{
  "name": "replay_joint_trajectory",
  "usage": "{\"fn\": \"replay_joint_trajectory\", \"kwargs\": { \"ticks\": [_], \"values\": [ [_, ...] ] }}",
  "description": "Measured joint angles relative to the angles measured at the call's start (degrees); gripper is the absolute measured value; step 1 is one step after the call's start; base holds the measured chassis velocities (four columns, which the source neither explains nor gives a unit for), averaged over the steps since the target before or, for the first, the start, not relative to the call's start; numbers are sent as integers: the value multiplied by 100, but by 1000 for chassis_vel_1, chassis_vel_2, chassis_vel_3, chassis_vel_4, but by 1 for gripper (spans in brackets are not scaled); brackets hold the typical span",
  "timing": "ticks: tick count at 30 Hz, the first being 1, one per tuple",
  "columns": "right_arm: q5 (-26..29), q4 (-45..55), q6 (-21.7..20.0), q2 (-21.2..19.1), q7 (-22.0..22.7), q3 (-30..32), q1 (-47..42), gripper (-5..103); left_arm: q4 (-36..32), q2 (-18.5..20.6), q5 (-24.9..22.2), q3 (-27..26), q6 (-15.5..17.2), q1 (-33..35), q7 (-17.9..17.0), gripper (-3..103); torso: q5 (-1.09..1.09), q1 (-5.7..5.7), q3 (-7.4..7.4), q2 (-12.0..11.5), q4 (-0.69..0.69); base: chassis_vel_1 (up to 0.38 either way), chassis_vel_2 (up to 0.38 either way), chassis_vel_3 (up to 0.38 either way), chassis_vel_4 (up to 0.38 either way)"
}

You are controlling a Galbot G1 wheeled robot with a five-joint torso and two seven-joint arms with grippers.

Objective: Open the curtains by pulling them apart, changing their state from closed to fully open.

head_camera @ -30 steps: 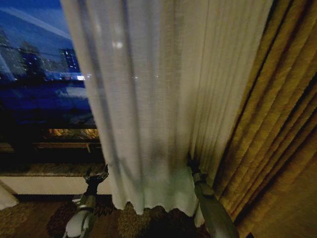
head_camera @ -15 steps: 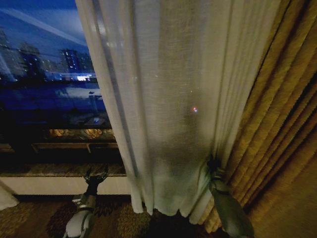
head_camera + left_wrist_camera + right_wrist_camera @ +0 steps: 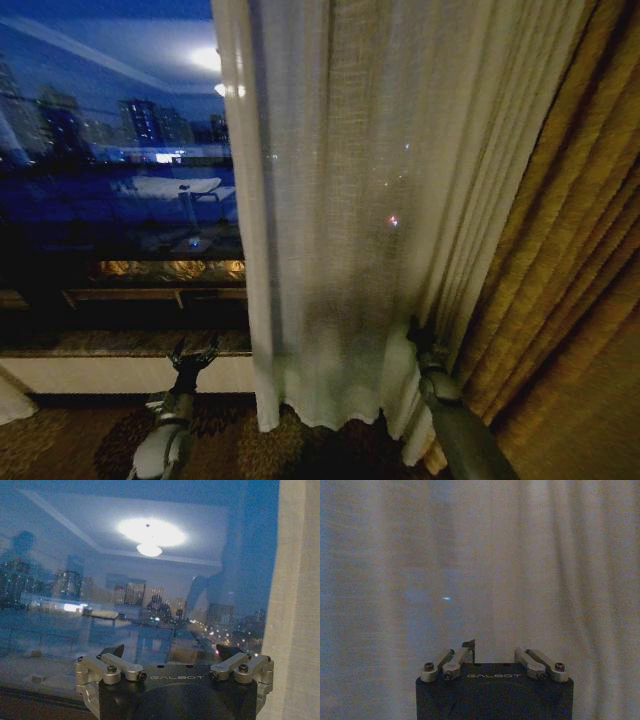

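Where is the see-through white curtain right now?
In the head view the sheer off-white pleated curtain hangs centre-right, between the dark window and golden drapes.

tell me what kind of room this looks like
Probably a high-rise hotel room or apartment at night: a big window over city lights, floor-length sheer curtains beside golden drapes, and patterned carpet.

My left arm [image 3: 165, 440] hangs low at my left side, forearm pointing up and forward. Its gripper [image 3: 193, 352] is raised with the jaws spread wide, and nothing sits between them; the wrist view shows both fingertips [image 3: 114, 651] well apart. My right arm [image 3: 460, 440] reaches up and forward from low on my right. Its gripper [image 3: 420, 335] points away from me; whether those jaws are spread or closed, I cannot tell.
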Motion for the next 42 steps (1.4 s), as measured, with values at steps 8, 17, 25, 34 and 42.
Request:
{"fn": "replay_joint_trajectory", "kwargs": {
  "ticks": [8, 17, 25, 34, 42],
  "values": [
    [-37, 959, -135, 159, 4, -110, -557, 55, 0, 0, 0, 1, 0, 0, 0, 100, 0, 0, 0, 0, 1, 0, 0, 0, 0],
    [-190, 1321, -79, 226, -109, 75, -1018, 87, 0, 0, 0, 0, 0, 0, 0, 100, 0, -1, -1, 0, 0, 0, 0, 0, 0],
    [-277, 1336, 45, 309, -184, 73, -1036, 100, 0, 0, 0, 1, 0, 0, 0, 100, 1, 0, 0, 0, 1, 0, 0, 0, 0],
    [-354, 1341, -15, 401, -176, 19, -985, 100, 0, 0, 0, 1, 0, 0, 0, 100, 1, 0, 0, 0, 0, 82, 87, -95, -88],
    [-367, 1242, -17, 463, -141, -5, -881, 100, 0, 0, 0, -1, 0, 0, 0, 100, -1, 1, 0, 0, 3, 229, 241, -246, -245]
  ]
}}
